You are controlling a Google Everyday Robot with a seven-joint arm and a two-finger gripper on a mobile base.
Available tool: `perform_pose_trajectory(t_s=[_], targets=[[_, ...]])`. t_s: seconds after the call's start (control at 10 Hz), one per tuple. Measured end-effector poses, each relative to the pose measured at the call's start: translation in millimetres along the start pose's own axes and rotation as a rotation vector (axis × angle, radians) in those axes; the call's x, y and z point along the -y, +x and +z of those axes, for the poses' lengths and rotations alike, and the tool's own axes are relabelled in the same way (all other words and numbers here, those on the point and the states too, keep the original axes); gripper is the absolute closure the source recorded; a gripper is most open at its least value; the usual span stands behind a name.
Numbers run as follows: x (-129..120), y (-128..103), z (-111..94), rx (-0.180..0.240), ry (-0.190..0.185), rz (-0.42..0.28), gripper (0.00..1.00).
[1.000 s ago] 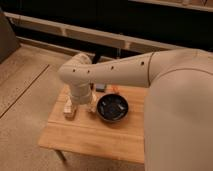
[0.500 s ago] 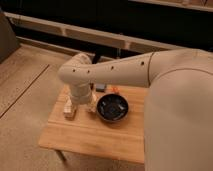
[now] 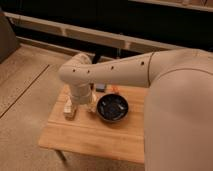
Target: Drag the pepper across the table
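One each: gripper (image 3: 80,107) above table (image 3: 90,139), bowl (image 3: 111,119), block (image 3: 101,87), perhaps a pepper (image 3: 115,90).

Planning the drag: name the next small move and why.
Probably move the gripper past the dark bowl to the pepper: it hangs over the table's left end beside that bowl, while the pepper lies behind it near the far edge.

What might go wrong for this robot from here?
The gripper hangs open over the table beside the dark bowl, while the pepper lies beyond that bowl. Reaching across, it may knock the bowl or the grey-blue block. The slim pepper might also slip aside when pushed.
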Motion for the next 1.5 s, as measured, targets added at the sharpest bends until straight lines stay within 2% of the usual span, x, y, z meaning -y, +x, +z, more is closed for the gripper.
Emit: perform_pose_trajectory(t_s=[0.4,0.6,0.7,0.9,1.0,1.1,1.5], targets=[[0,-1,0,0.003,-0.002,0.000,0.35],[-14,-30,-17,0.092,-0.043,-0.035,0.35],[-25,-54,-34,0.163,-0.082,-0.076,0.35],[-20,-88,-55,0.241,-0.115,-0.112,0.35],[-12,-101,-63,0.267,-0.125,-0.119,0.35],[-2,-109,-67,0.281,-0.123,-0.110,0.35],[-4,-110,-64,0.273,-0.121,-0.122,0.35]])
